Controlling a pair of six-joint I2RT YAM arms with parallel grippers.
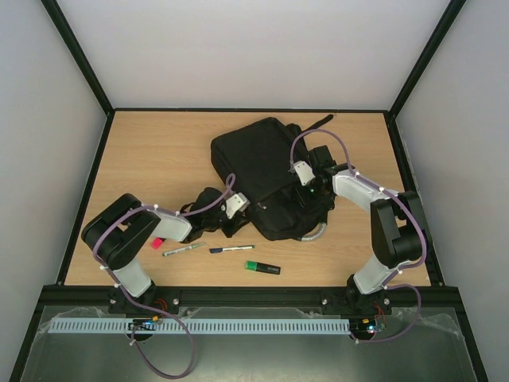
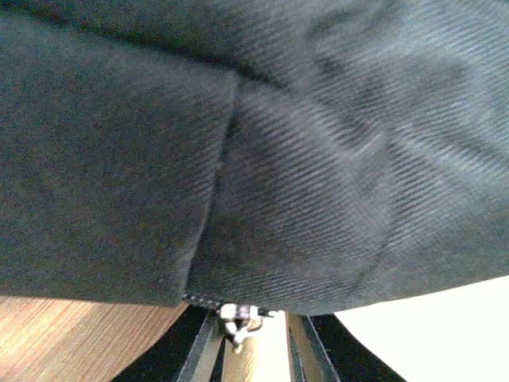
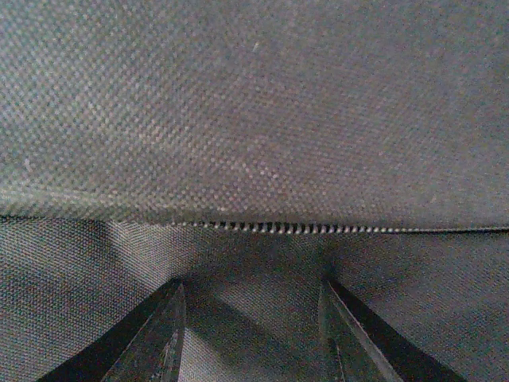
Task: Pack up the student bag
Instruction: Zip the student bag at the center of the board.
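Student bag (image 1: 262,167) — black woven fabric, zip teeth; left gripper (image 1: 239,217), at its 8 o'clock, unreadable; right gripper (image 3: 250,285) half-open — hold unclear.

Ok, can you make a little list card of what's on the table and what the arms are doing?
bag: black student bag, lying on the table
loose pens: pink marker, green-tipped pen, blue pen, green highlighter, all outside bag
left gripper: at bag's near-left edge, jaws hidden
right gripper: on bag, jaws apart by a zip
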